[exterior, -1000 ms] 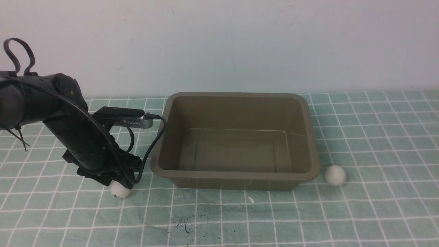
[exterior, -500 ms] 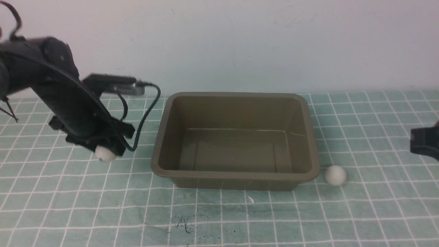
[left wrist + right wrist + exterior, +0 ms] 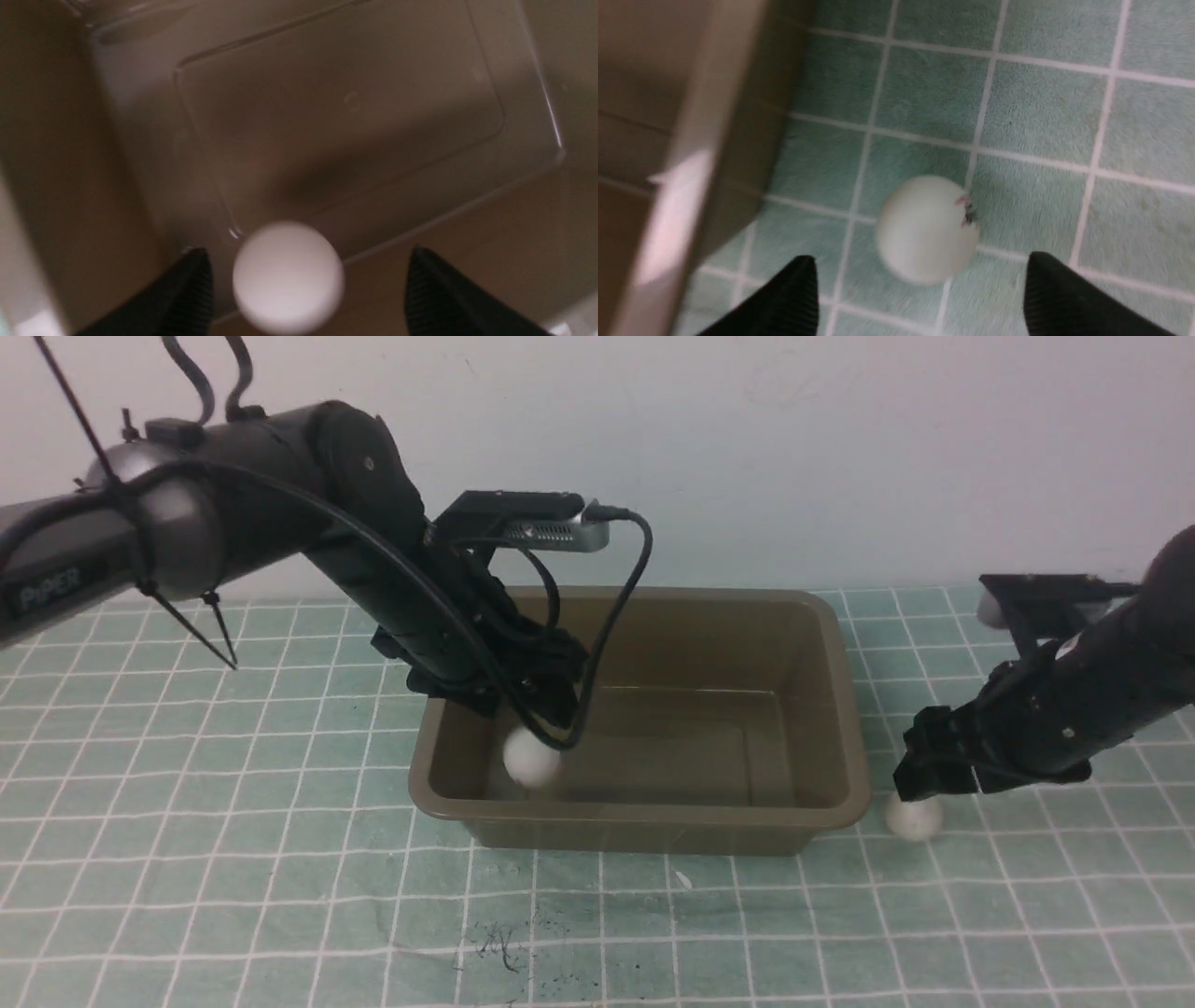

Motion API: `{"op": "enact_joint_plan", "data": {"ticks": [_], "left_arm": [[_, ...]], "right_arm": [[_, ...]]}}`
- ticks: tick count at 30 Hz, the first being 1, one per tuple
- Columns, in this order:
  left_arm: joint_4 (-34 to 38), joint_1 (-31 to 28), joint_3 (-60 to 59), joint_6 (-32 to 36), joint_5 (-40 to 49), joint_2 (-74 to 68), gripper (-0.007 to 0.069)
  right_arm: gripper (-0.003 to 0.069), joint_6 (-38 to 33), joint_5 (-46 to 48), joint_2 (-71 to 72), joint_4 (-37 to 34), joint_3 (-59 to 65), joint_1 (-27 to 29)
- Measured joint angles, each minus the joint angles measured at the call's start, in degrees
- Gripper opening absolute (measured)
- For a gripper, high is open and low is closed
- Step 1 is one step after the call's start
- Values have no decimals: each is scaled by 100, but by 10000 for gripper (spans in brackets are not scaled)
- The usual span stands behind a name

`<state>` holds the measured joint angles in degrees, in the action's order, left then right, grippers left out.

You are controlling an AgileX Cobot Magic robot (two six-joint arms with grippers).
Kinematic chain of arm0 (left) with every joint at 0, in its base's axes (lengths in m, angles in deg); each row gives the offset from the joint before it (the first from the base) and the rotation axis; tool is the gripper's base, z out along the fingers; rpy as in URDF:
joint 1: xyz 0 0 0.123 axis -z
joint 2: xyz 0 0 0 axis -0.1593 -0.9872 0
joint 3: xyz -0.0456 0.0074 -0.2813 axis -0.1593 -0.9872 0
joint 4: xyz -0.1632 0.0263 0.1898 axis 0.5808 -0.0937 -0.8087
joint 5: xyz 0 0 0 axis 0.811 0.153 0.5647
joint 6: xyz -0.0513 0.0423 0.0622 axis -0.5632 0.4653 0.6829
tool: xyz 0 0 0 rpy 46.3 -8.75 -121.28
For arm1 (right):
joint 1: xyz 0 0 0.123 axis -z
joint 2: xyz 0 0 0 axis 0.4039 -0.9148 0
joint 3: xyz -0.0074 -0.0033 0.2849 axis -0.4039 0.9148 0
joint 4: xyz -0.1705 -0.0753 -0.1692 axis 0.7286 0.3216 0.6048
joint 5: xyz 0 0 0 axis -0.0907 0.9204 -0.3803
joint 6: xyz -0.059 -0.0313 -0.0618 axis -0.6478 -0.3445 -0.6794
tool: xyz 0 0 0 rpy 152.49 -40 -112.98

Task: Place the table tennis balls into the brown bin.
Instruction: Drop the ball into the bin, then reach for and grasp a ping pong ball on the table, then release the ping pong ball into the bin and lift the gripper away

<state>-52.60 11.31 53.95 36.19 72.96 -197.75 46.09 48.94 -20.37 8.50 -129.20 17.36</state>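
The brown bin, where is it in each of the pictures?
Front view: the brown bin sits in the middle, on the tablecloth.
Left wrist view: its inside fills most of the picture, with a ball near the lower middle.
Right wrist view: only one side shows, along the left edge.
Shared landmark: the bin's rim, seen in the front and both wrist pictures.

There is a pale, plain wall [image 3: 794,457] behind the table [image 3: 280,887], with a few thin scratches on it. The table has a green cover with a grid of white lines, and it is a little wrinkled. On the table, in the part farther from the wall, there are small dark marks [image 3: 504,943]. The light is soft and even.
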Motion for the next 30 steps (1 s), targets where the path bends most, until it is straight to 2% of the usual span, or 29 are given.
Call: {"op": "enact_joint_plan", "data": {"ticks": [2, 4, 5, 6, 7, 9, 10, 11, 14, 18, 23, 24, 25, 28, 30], "left_arm": [[-142, -29, 286, -309, 251, -41, 543], [-470, -111, 608, -583, 629, 87, 486], [-762, -158, 749, -712, 844, 257, 412], [-815, -170, 773, -733, 875, 257, 396], [-1201, -253, 915, -884, 1067, 597, 251], [-1540, -315, 958, -998, 1138, 931, 158], [-1954, -410, 957, -1193, 1247, 1444, 57], [-2147, -467, 899, -1336, 1282, 1794, 30], [-2544, -576, 460, -1696, 1281, 2824, 1], [-2748, -587, -886, -1959, 1049, 4429, -5], [-2584, -577, -3135, -2153, 4, 6569, -5], [-2574, -577, -3217, -2163, -48, 6654, -5], [-2555, -577, -3745, -2288, -395, 7321, -5], [-2551, -577, -4537, -2527, -883, 8313, -5], [-2551, -577, -4830, -2604, -1035, 8874, -5]], "right_arm": [[573, 55, -96, -308, 57, -137, 3], [570, 85, -183, -560, 57, -239, -1], [557, 92, -210, -697, 57, -284, -1], [554, 92, -216, -719, 57, -292, -1], [508, 105, -230, -868, 57, -346, -1], [422, 105, -207, -970, 62, -395, -1], [337, 123, -110, -1018, 119, -473, -1], [351, 135, 10, -997, 200, -542, 6], [357, 331, 468, -739, 260, -748, 32], [357, 604, 875, 123, -96, -950, -62], [357, 148, 263, 685, -544, -1137, -897], [357, 121, 226, 685, -544, -1137, -897], [357, -22, -43, 593, -594, -1256, -1182], [436, -112, -286, 318, -599, -1583, -1406], [541, -131, -214, 226, -584, -1828, -1423]]}}
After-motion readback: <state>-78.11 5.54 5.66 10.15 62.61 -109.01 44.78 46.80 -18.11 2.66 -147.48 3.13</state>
